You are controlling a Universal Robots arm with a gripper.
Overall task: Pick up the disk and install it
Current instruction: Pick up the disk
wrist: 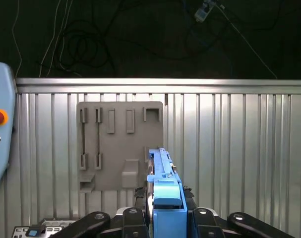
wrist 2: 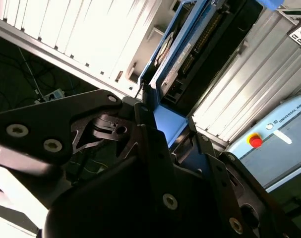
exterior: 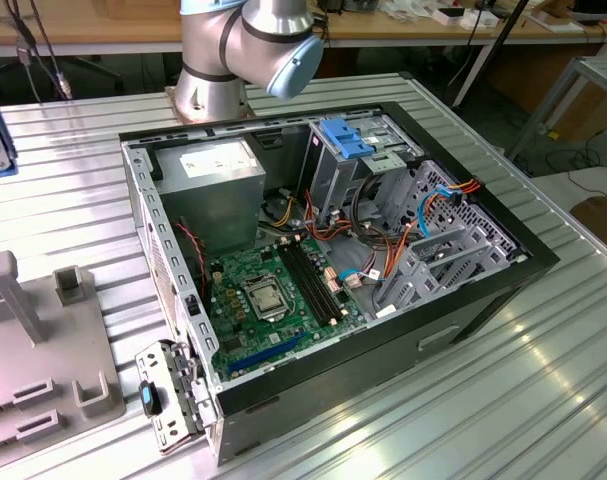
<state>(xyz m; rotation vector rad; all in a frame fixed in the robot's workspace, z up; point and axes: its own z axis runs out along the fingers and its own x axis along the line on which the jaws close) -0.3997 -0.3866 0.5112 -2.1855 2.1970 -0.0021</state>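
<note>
The gripper (wrist: 166, 212) is clenched on the disk (wrist: 164, 178). Its black fingers (wrist: 140, 220) press the two flat sides, and in the first wrist view the disk stands edge-on between them, a narrow bright blue plastic rail with a squared cap nearest the camera. In the second wrist view the gripper (wrist 2: 166, 124) shows as matte black links with silver screw heads, the fingers (wrist 2: 140, 111) shut tight on the blue carrier. Beyond them the disk (wrist 2: 187, 47) stretches away — blue rails framing a dark flat body with a pale label.

The disk is held over the table (wrist: 239, 148), a sheet of ribbed, shiny metal. It is seen in front of one corner of a plate (wrist: 120, 144) of dull grey plastic cut with narrow slots and square pockets; whether disk and plate touch I cannot tell. A pale pendant (wrist: 1, 148) with a red button sits apart from the plate.

In the exterior view the arm (exterior: 233, 50) — silver with pale blue caps — stands behind an open black case (exterior: 483, 290) lying on the table (exterior: 543, 390). Inside are a green board (exterior: 273, 290), a grey boxy power supply (exterior: 218, 175) and perforated steel bays (exterior: 453, 240). The plate (exterior: 33, 350) is at the exterior view's left, well apart from the bays.
</note>
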